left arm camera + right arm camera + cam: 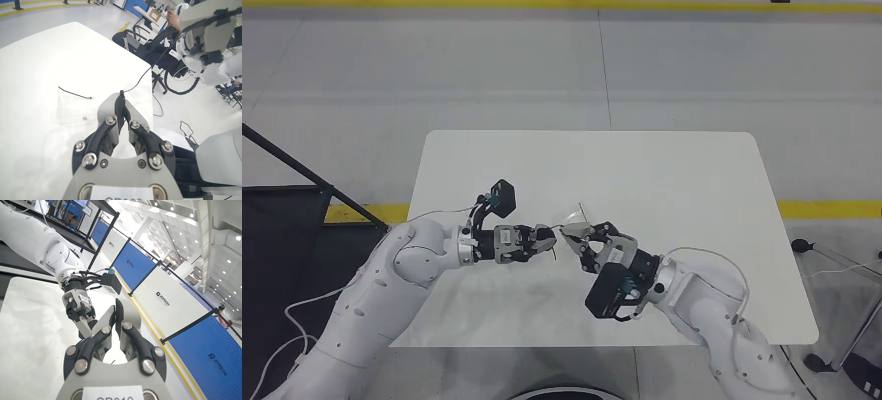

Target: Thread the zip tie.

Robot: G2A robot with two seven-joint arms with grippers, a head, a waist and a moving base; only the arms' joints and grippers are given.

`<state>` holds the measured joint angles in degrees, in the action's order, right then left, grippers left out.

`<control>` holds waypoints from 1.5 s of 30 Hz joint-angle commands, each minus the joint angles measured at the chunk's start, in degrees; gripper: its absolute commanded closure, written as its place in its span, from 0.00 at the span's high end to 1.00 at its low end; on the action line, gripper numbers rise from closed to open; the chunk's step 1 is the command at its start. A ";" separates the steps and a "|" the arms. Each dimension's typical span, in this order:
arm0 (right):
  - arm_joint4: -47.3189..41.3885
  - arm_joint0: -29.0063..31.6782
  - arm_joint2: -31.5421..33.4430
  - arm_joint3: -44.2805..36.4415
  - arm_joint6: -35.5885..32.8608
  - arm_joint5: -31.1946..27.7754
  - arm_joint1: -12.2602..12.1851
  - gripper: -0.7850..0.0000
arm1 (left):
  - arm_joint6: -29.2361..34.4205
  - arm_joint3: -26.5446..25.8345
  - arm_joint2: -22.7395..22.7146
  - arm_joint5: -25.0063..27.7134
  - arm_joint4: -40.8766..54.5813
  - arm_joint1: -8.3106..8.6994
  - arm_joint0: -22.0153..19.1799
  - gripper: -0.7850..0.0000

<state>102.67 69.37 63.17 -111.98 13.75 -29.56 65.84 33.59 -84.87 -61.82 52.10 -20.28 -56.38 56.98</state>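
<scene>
My left gripper point(121, 96) is shut on one end of a thin black zip tie point(138, 83); the strap curves away from its fingertips, in the air above the middle of the table. In the top view the left gripper point(545, 239) and the right gripper point(574, 235) face each other tip to tip over the middle of the white table point(692, 190). My right gripper point(115, 307) has its pads pressed together on another part of the same zip tie. The left gripper point(85, 324) sits right beside it.
A second black zip tie point(75, 93) lies flat on a clear plastic sheet point(71, 113) on the table, a little ahead of the left gripper. The right arm's wrist point(206, 36) hangs high on that side. Chairs and cables stand beyond the table's edge.
</scene>
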 commanded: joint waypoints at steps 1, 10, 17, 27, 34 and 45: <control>0.26 0.18 0.07 -0.07 -0.03 0.37 -0.02 0.00 | -0.01 0.04 0.05 0.02 0.03 0.02 -0.03 0.00; 1.37 0.08 -0.31 -0.26 -0.66 -2.39 -0.22 0.00 | -0.05 -0.02 0.33 0.02 -0.02 0.09 -0.07 0.00; 1.48 -0.48 -0.65 -0.26 -0.85 -4.40 -0.33 0.00 | 0.28 -0.09 0.54 -0.03 0.27 0.16 -0.24 0.00; 0.54 -0.57 -0.64 0.00 0.11 -5.40 -0.40 0.00 | 0.14 -0.07 0.62 -0.29 0.64 0.20 -0.22 0.00; 0.54 -0.57 -0.64 0.00 0.11 -5.40 -0.40 0.00 | 0.14 -0.07 0.62 -0.29 0.64 0.20 -0.22 0.00; 1.64 -0.56 -1.27 -0.33 -0.38 -6.25 -0.52 0.00 | -1.20 -1.54 0.42 -1.63 -1.01 0.23 0.88 0.00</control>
<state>104.15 68.89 61.95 -112.38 13.34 -35.63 65.34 32.43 -86.34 -61.36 50.43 -21.12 -56.17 57.78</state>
